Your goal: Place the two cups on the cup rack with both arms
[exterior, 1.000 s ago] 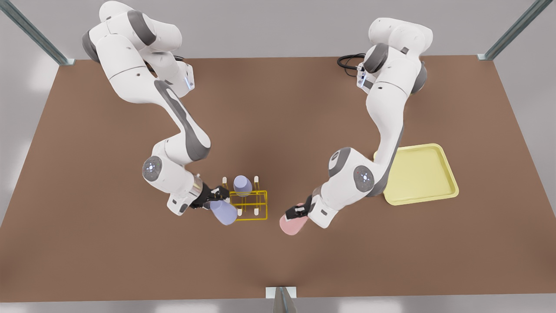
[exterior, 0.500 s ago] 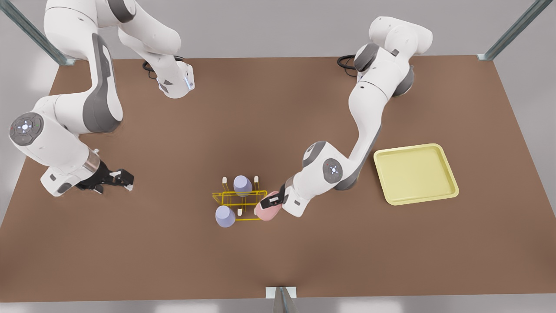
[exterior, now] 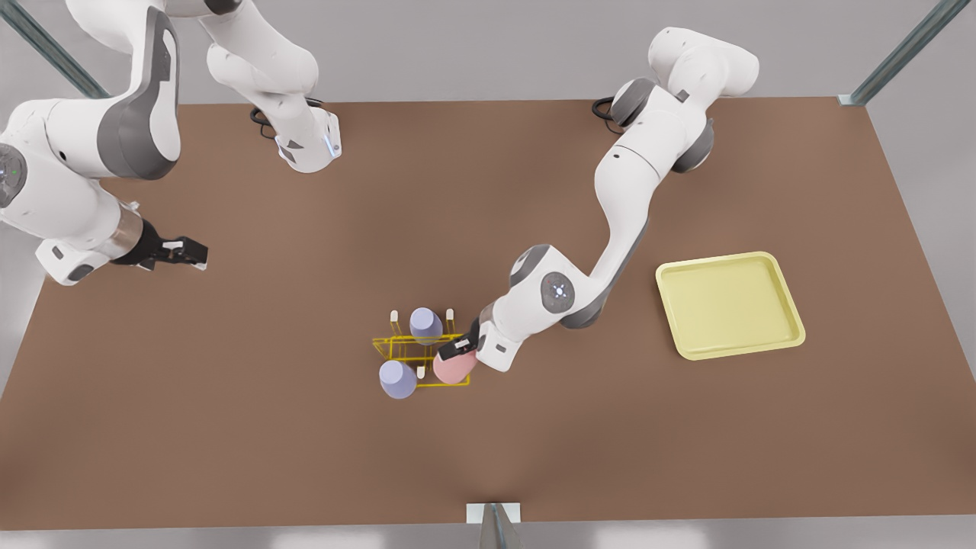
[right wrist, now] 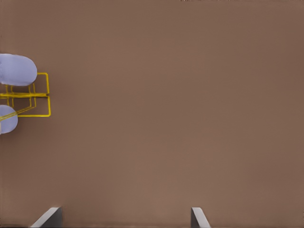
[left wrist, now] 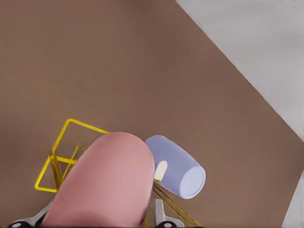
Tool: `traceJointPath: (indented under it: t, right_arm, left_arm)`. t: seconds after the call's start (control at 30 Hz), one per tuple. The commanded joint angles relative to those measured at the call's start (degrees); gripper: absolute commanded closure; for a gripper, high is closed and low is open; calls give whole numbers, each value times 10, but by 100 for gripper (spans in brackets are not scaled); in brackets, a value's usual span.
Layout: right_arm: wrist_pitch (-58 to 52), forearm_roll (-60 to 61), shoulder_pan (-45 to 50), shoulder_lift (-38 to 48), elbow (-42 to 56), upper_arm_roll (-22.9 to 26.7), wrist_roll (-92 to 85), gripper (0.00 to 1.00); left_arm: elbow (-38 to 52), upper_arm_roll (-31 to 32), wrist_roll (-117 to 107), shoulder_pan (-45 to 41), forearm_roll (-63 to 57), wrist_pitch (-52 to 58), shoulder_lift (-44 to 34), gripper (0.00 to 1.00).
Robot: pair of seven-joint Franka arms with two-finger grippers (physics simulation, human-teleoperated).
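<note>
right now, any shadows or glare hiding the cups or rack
Front view: even soft light, a faint dark patch on the table behind the cup rack, no glare. Left wrist view: the pink cup in the left gripper looms, hiding part of the rack. Right wrist view: a lavender cup cropped at the edge.

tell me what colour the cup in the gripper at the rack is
Pink. The left gripper holds the pink cup at the yellow rack; the left wrist view shows it best.
</note>
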State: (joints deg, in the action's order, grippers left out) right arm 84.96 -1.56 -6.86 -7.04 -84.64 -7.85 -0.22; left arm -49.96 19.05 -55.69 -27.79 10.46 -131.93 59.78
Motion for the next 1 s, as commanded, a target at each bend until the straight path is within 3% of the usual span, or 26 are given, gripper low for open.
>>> traceJointPath:
  t: [0.0,0.3,0.37,0.43,0.47,0.53,0.6,0.7,0.73,0.77,0.8,0.97]
  right_arm:
    - [-19,1,11,-2,4,12,-8,0]
    - [-18,1,11,-4,4,12,-8,0]
    - [-18,0,11,-4,5,12,-8,0]
    - [-18,0,11,-4,6,12,-8,0]
    - [-18,0,11,-4,7,12,-8,0]
    - [-18,3,11,-5,8,12,-8,0]
    - [-18,5,11,-4,9,12,-8,0]
    - [-18,2,8,-5,14,14,-8,0]
    - [-17,7,8,-5,14,13,-8,0]
    - [-17,8,8,-5,14,13,-8,0]
    - [-18,6,8,-5,14,13,-9,0]
    - [-17,7,9,-6,13,13,-9,0]
  left_arm:
    - [0,0,-42,-1,-2,-12,-1,0]
    - [0,-1,-44,0,-2,-20,-5,0]
    - [-1,-35,-42,6,-3,17,-29,0]
    - [0,-40,37,97,-27,218,-88,0]
    - [0,-40,99,139,-104,328,-119,0]
    - [-1,-39,213,181,-169,460,-155,0]
    - [-3,-33,315,212,-197,570,-213,0]
    - [0,-31,369,209,-205,675,-236,0]
    - [-70,-30,371,209,-198,629,-299,0]
    - [-259,-47,374,196,-199,516,-422,0]
    - [-339,-53,374,195,-193,468,-472,0]
    - [-300,-53,371,214,-158,496,-439,0]
